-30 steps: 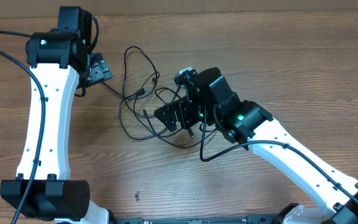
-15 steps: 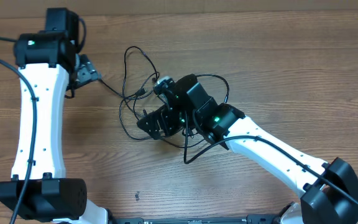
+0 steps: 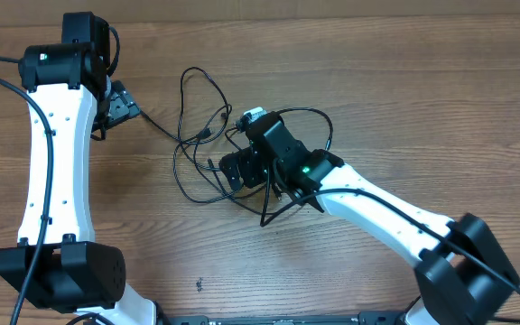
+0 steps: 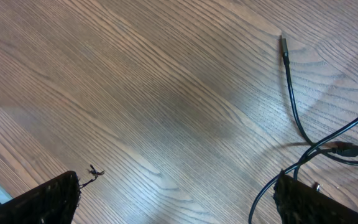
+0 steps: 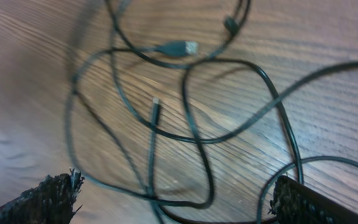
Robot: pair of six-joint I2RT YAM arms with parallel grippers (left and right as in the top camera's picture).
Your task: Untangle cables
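Right gripper [image 3: 236,170], jaws spread wide and empty, hangs over the 4 o'clock edge of the cables [image 3: 197,135], a loose black tangle at the middle of the table [image 3: 404,81]. A silvery plug [image 5: 178,47] lies at 10 o'clock from its fingers [image 5: 51,199]. Left gripper [image 3: 120,102], also wide and empty, stands at 10 o'clock from the tangle, with one strand running up beside it.

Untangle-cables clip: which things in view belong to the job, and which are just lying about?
Part of the job:
- cables, thin black cords lying looped over one another
- silvery USB plug on one cord's end
- left gripper and right gripper, both open, holding nothing

Just lying about:
- small dark scrap on the wooden table, near its front edge
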